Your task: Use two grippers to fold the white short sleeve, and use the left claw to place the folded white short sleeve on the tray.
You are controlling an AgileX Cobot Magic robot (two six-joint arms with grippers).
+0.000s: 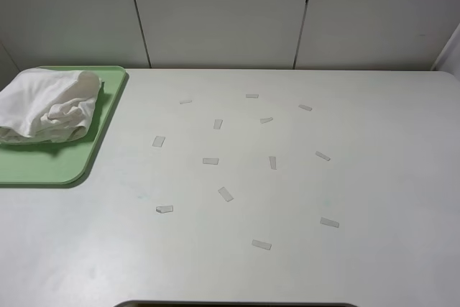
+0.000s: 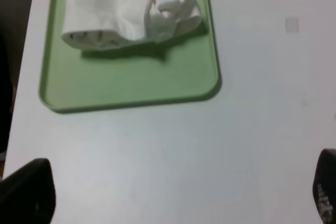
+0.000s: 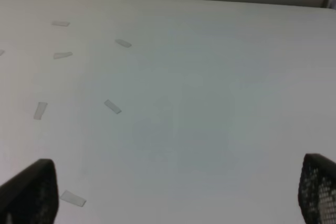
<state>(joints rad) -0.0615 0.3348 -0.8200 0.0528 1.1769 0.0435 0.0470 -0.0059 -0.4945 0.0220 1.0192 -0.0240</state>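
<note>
The white short sleeve [image 1: 49, 106] lies folded in a loose bundle on the pale green tray [image 1: 68, 167] at the table's far left. The left wrist view shows the same bundle [image 2: 131, 6] on the tray [image 2: 126, 85], with bare table between it and my left gripper [image 2: 178, 195]. That gripper is open, its black fingers [image 2: 29, 190] wide apart and empty. My right gripper [image 3: 173, 192] is open too, over bare table on the right side, holding nothing. Neither arm shows in the high view.
Several small pale tape strips [image 1: 226, 193] are scattered over the middle and right of the white table [image 1: 359, 177]. Grey wall panels [image 1: 215, 12] stand behind the table's far edge. A dark rim [image 1: 237, 304] shows at the near edge.
</note>
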